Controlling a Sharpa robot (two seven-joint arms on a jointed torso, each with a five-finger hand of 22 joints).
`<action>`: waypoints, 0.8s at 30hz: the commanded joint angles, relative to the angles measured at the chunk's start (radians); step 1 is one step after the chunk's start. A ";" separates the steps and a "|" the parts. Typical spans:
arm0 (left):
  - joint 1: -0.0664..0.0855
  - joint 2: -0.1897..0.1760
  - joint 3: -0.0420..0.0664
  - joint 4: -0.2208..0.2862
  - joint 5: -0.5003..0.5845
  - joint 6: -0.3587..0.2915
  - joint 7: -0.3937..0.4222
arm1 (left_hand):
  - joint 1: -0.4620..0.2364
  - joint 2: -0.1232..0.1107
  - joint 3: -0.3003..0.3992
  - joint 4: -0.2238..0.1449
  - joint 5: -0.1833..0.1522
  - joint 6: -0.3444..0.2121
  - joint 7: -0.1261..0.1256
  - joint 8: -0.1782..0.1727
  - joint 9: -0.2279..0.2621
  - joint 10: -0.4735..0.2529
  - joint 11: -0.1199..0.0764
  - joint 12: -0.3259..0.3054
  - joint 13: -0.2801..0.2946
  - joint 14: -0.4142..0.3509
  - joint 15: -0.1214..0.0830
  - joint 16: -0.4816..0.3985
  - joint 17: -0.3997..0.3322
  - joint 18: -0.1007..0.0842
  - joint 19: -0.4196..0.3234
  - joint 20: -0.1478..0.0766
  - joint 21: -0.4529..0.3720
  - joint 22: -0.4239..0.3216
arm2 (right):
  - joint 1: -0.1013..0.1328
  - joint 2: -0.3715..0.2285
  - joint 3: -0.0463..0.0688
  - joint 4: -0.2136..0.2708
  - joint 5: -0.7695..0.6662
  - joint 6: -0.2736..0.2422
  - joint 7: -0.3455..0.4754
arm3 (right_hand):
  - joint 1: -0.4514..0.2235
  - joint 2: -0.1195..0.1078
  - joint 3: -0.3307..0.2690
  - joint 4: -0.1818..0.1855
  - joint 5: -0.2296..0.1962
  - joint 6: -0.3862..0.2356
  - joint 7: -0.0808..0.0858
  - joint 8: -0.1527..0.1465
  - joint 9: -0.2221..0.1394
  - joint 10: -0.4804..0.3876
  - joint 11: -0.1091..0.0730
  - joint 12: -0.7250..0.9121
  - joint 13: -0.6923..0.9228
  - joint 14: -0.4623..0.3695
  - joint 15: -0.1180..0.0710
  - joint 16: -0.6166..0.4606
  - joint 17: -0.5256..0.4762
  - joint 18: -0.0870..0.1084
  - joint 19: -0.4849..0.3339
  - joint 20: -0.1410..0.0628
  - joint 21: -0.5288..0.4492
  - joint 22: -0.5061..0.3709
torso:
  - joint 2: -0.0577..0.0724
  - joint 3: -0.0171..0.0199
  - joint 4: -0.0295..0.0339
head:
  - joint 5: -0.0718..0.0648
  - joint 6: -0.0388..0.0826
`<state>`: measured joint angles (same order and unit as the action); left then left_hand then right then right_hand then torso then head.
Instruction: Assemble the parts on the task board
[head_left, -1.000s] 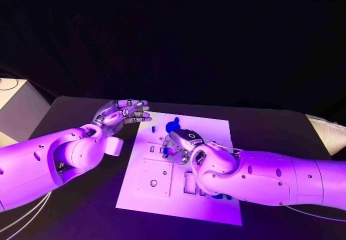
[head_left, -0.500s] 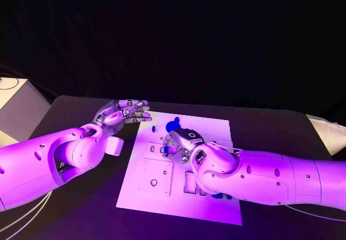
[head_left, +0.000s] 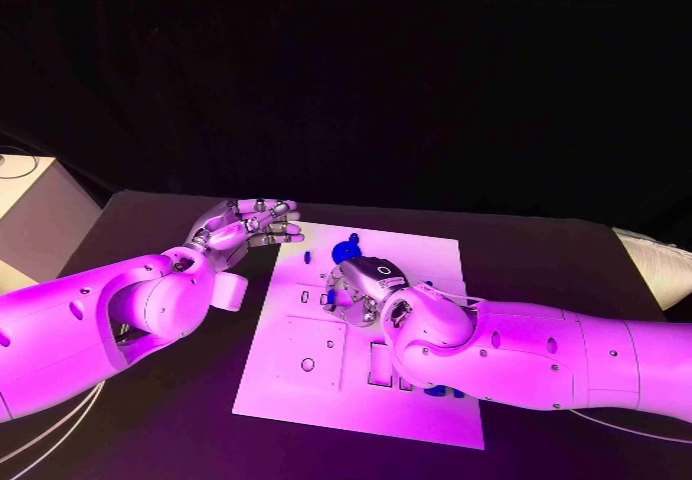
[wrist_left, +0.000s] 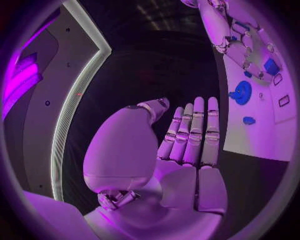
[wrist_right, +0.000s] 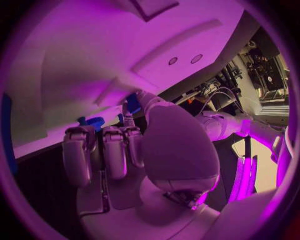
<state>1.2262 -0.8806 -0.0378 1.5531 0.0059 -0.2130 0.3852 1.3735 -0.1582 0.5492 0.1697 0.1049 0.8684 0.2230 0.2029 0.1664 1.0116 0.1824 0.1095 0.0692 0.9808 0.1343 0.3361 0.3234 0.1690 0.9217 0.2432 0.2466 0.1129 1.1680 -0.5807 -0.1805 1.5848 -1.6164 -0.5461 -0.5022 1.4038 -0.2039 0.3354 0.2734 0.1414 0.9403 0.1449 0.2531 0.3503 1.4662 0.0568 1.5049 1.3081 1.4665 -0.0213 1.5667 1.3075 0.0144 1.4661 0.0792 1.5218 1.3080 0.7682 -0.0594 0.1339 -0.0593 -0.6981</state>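
Hands are taken up first in the head view: the left hand (head_left: 245, 226) is held above the table (head_left: 173, 420) just beside the far left corner of the task board (head_left: 418, 410), fingers apart and nothing grasped. The right hand (head_left: 361, 290) is lowered over the middle of the board, its fingers curled downward; whether a part is pinched beneath them cannot be told from here. A round blue part (head_left: 346, 250) is seen on the board just beyond that hand, and another blue part (head_left: 433, 391) shows near the board's near edge, partly covered by the right arm.

From the left wrist view, the left hand (wrist_left: 187, 145) is shown with palm flat and fingers straight side by side, empty. The board (wrist_left: 262, 135) lies off to one side, carrying the round blue part (wrist_left: 241, 92) and a small blue part (wrist_left: 249, 120) (both untouched).

From the right wrist view, the right hand (wrist_right: 125, 150) is seen with fingers bent toward the board (wrist_right: 94, 50); a blue part (wrist_right: 94, 122) appears at the fingertips, possibly touched by them.
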 joint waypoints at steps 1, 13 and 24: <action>0.000 0.001 0.001 0.001 0.002 0.019 0.005 | -0.006 0.003 0.006 -0.001 -0.005 -0.006 0.019 -0.006 -0.001 0.008 0.001 -0.006 0.001 -0.008 -0.001 0.003 0.001 0.013 -0.005 0.002 0.005 -0.001 | -0.004 -0.001 -0.003 -0.004 -0.005 0.019 0.001 | -0.008 -0.009 -0.001 0.006 -0.008 -0.016 0.003 -0.009 -0.004 0.029 0.008 -0.017 0.191 0.104 0.012 0.004 0.263 0.000 0.079 0.010 -0.010 0.220 | 0.000 -0.0003 -0.0003 | 0.000 0.000; 0.000 0.000 0.001 0.001 0.002 0.020 0.004 | -0.006 0.003 0.006 -0.001 -0.005 -0.006 0.019 -0.006 -0.001 0.008 0.001 -0.006 0.001 -0.008 -0.001 0.003 0.001 0.013 -0.005 0.002 0.005 -0.001 | -0.004 -0.003 -0.004 -0.004 0.003 0.012 0.013 | -0.016 -0.020 -0.015 0.010 -0.024 -0.051 0.014 -0.029 -0.015 -0.013 0.019 -0.063 0.152 0.104 0.021 0.004 0.263 0.004 0.072 0.021 -0.026 0.210 | -0.001 -0.0007 0.0004 | -0.002 -0.001; 0.000 0.000 0.001 -0.001 -0.010 0.019 -0.011 | -0.008 0.001 0.006 -0.002 -0.005 -0.007 0.020 -0.007 -0.002 0.007 0.002 -0.008 0.000 -0.010 0.000 0.004 0.003 0.013 -0.007 0.002 0.006 -0.002 | -0.004 -0.018 -0.004 0.021 0.020 -0.059 0.048 | -0.067 -0.021 -0.165 0.020 -0.092 -0.090 0.027 -0.061 -0.026 -0.030 0.030 -0.082 0.133 0.104 0.032 0.004 0.263 0.006 0.069 0.030 -0.034 0.206 | -0.002 0.0001 -0.0002 | 0.001 -0.001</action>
<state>1.2258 -0.8814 -0.0378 1.5513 0.0048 -0.2109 0.3803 1.3735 -0.1582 0.5492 0.1697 0.1049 0.8684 0.2230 0.2029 0.1653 1.0116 0.1824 0.1043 0.0692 0.9808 0.1342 0.3360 0.3260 0.1690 0.9217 0.2432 0.2466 0.1129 1.1641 -0.5963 -0.1843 1.5981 -1.6053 -0.5694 -0.4836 1.3449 -0.2264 0.1753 0.2936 0.0522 0.8559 0.1715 0.1967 0.3249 1.4446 0.0854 1.4277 1.3078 1.4658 0.0037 1.5667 1.3074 0.0144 1.4662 0.1007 1.4923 1.3078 0.7675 -0.0598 0.1341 -0.0597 -0.6986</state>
